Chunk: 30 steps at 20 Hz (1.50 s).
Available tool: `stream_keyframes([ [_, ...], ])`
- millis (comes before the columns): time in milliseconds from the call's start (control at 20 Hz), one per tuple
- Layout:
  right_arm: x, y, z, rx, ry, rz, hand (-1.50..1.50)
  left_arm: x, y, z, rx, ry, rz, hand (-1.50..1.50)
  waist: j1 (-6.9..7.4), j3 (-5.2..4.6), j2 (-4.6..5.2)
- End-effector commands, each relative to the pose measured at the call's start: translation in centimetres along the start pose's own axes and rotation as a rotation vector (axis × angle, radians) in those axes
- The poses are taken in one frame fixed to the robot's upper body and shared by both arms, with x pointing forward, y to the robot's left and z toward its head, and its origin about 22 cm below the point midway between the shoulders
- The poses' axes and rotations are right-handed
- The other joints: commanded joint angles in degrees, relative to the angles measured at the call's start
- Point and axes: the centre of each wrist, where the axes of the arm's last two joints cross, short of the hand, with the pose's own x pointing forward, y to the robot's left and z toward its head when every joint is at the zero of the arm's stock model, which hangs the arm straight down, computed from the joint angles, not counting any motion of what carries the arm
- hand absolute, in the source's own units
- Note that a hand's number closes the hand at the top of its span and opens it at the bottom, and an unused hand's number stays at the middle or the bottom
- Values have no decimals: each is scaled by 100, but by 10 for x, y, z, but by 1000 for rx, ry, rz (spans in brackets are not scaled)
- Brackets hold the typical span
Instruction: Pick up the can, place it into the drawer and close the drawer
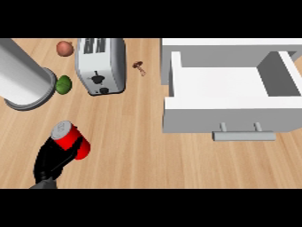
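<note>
A red can (73, 141) with a silver top is held tilted over the wooden counter at the lower left. My left hand (50, 160) is curled round its lower part, with black fingers wrapping the red side. The white drawer (237, 116) stands pulled open at the right, its inside bare, with a grey handle (243, 135) on its front. The can is well to the left of the drawer and slightly nearer to me than its front. My right hand does not show.
A silver toaster (101, 65) stands at the back middle. A large grey cylinder (14, 73) stands at the back left, with a green fruit (63, 84) beside it. A brown onion (65, 48) and a small brown item (139, 66) lie near the toaster.
</note>
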Motion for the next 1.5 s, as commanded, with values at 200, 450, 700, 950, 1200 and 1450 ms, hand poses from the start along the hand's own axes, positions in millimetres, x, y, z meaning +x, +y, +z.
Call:
stream_keyframes([
  [200,-13,5,1,-18,12,-27,-150,27,-24,-9,-150,-72,29,150,26,4,-7],
  [450,-8,5,-5,-33,-8,-26,-150,41,-59,-15,-204,-138,29,150,32,3,-7],
  [700,-10,9,7,-21,-3,-31,-150,54,-102,-46,-220,-142,32,150,-26,1,2],
  [950,11,25,0,-13,-20,-23,-150,81,-123,-55,-269,-153,23,150,-3,-1,-1],
  [1200,3,21,5,-15,-13,-30,-150,112,-167,-54,-280,-220,-13,150,-1,1,-5],
  [1450,3,13,11,-17,-14,-25,-150,148,-191,-52,-286,-259,-52,150,-16,2,-6],
])
